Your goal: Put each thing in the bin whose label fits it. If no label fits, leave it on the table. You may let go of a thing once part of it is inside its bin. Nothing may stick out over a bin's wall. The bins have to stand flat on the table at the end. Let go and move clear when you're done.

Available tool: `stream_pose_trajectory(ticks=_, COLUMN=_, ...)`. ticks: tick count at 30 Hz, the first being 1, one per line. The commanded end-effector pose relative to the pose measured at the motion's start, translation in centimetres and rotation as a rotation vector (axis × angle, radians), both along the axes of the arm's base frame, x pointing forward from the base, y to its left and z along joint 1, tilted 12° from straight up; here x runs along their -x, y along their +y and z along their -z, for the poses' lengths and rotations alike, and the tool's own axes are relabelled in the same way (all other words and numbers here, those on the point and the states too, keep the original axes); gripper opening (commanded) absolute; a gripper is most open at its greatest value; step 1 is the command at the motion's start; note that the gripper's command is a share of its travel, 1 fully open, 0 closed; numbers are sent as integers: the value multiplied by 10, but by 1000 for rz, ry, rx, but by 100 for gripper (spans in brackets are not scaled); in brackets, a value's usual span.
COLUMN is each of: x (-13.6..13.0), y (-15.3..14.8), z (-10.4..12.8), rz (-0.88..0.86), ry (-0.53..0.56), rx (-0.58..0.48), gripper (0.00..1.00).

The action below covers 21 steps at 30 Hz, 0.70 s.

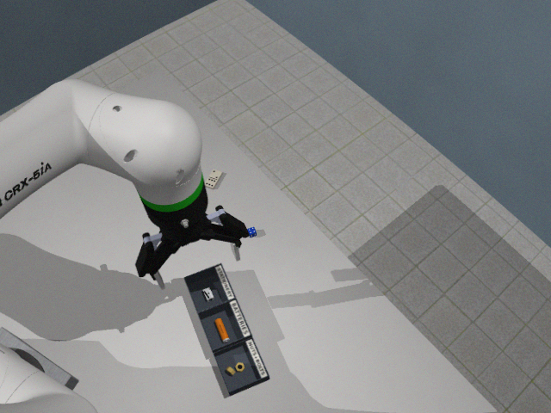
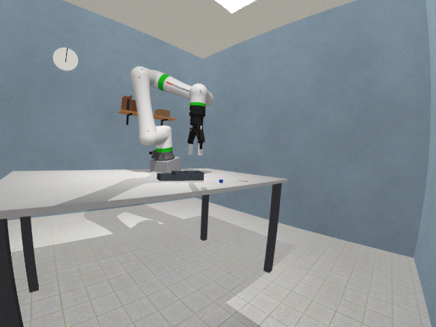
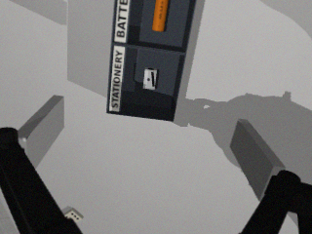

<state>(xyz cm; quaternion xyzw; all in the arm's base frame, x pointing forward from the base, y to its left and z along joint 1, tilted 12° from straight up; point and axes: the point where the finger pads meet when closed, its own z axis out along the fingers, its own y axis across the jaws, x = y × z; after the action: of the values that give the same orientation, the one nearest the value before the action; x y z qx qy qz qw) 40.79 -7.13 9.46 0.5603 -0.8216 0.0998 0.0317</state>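
Gripper (image 1: 195,267) hung above worktop (image 1: 355,355), fingers fully spread and empty, pencil sharpener in STATIONERY; next judged: check die (image 1: 251,231) at 2 o'clock.

Open claw (image 1: 198,267) above table beside bin row (image 1: 194,297)
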Motion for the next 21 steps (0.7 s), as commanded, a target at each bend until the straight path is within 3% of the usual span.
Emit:
stream_pose_trajectory(ticks=1, x=1, y=3, z=-13, rz=0, ry=0, rx=0, gripper=100)
stream_pose_trajectory(ticks=11, x=3, y=11, z=-52, rz=0, ry=0, rx=0, gripper=100)
stream_pose_trajectory(ticks=21, x=4, y=13, z=-66, rz=0, ry=0, rx=0, gripper=100)
